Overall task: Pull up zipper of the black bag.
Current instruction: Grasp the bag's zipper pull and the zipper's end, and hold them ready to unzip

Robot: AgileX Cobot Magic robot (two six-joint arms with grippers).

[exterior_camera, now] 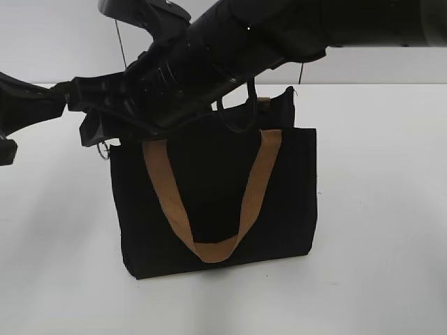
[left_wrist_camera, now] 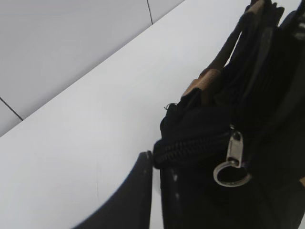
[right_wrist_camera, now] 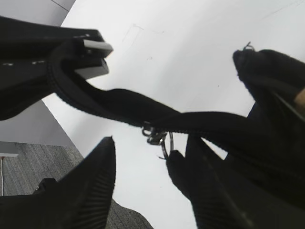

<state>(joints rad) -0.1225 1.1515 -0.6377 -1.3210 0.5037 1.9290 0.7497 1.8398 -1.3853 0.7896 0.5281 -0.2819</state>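
Here the black bag (exterior_camera: 216, 202) stands upright on the white counter (exterior_camera: 384, 209), about midway between the counter's left and right edges and back toward its far edge; one tan handle (exterior_camera: 209, 202) hangs down its front in a loop. Both arms crowd in over the bag's top; the right arm (exterior_camera: 279, 35) slants down from the upper right across the middle, and the left arm (exterior_camera: 28, 105) reaches in from the left edge. In the left wrist view the zipper (left_wrist_camera: 195, 145) runs along the bag's top seam, its silver pull tab (left_wrist_camera: 233, 145) hanging down with a small metal ring (left_wrist_camera: 232, 174) below it; the left tool (left_wrist_camera: 138, 191) shows two dark fingers, closed together on the seam's end. In the right wrist view the zip strip stretches taut across the frame, its far end clamped in the left tool (right_wrist_camera: 86, 59); the right tool (right_wrist_camera: 143, 176) hangs with its jaws spread, one finger (right_wrist_camera: 90, 191) to either side below the strip, the pull ring (right_wrist_camera: 162, 140) near the right-hand finger; nothing is visibly held between them.
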